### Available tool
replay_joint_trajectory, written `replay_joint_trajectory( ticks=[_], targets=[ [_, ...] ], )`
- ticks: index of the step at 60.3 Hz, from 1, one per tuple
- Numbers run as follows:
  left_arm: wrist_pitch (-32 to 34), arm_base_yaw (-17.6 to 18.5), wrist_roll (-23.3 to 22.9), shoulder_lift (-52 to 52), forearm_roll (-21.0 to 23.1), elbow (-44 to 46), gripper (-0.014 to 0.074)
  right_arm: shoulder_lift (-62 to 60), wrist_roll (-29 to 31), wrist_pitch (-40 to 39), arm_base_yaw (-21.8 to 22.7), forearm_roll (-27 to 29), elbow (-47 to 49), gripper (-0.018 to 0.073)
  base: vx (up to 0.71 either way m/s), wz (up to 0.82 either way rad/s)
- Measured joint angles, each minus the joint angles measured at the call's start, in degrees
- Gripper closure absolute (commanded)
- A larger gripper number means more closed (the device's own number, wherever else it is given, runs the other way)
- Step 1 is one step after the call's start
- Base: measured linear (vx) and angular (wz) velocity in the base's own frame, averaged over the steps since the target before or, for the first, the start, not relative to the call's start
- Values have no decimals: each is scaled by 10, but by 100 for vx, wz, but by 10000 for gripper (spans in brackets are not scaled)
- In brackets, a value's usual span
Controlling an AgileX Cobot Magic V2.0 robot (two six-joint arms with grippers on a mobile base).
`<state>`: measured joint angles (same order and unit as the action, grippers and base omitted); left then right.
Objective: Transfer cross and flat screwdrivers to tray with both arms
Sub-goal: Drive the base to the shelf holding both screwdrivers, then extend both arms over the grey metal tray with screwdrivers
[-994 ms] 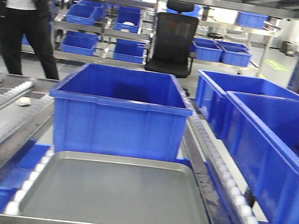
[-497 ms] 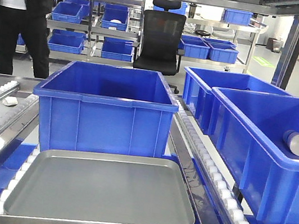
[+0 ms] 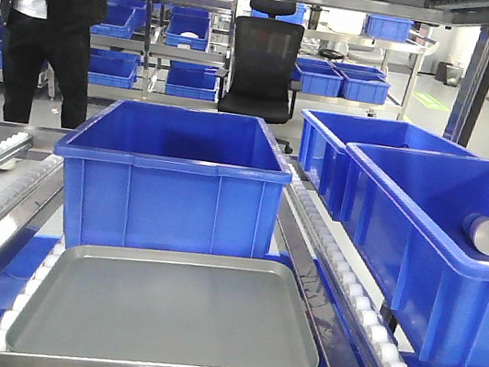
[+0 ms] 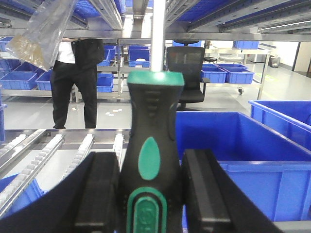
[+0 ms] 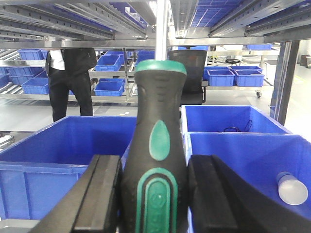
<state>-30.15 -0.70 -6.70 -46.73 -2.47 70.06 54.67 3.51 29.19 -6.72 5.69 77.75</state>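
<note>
Both grippers are clamped on screwdrivers: the left gripper (image 4: 150, 194) on one screwdriver (image 4: 149, 160), the right gripper (image 5: 153, 194) on the other screwdriver (image 5: 158, 160). The grey tray (image 3: 168, 311) sits bare below. Best to lower each shaft flat before letting go, well apart.

Both screwdriver (image 4: 150, 160) tips cut off — top edge.

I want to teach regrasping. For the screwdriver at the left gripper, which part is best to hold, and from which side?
Grip the thick black-and-green handle of the screwdriver, with the fingers closing from its two sides, as the left gripper does. The handle is wide and ribbed, whereas the steel shaft above is thin and smooth.
</note>
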Motion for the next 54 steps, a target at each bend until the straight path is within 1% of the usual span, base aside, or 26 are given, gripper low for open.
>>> replay_joint_trajectory(
  ticks=[9, 15, 18, 24, 27, 32, 37, 44, 49, 54],
  targets=[
    [0, 0, 0, 0, 0, 0, 596, 0, -1, -2, 0, 5, 0, 567, 0, 0],
    [-5, 0, 0, 0, 1, 0, 596, 0, -3, 12, 0, 23, 0, 567, 0, 0],
    [-23, 0, 0, 0, 8, 0, 596, 0, -4, 35, 0, 32, 0, 567, 0, 0],
    [-95, 0, 0, 1, 28, -1, 596, -2, -3, 83, 0, 56, -15, 567, 0, 0],
    [-124, 0, 1, 2, 36, -9, 596, -8, -2, 91, 0, 68, -36, 567, 0, 0],
    [-144, 0, 1, 9, 47, -32, 596, -25, 0, 96, 0, 91, -88, 567, 0, 0],
    [-145, 0, 1, 19, 55, -66, 596, -42, 2, 90, 0, 102, -139, 567, 0, 0],
    [-129, 0, 1, 32, 68, -104, 596, -60, 5, 59, 0, 107, -192, 567, 0, 0],
    [-116, 0, 2, 33, 93, -129, 596, -63, 7, 49, 0, 124, -213, 567, 0, 0],
    [-103, 0, 21, 21, 132, -150, 596, -51, 22, 37, 0, 158, -231, 567, 0, 0]
  ],
)
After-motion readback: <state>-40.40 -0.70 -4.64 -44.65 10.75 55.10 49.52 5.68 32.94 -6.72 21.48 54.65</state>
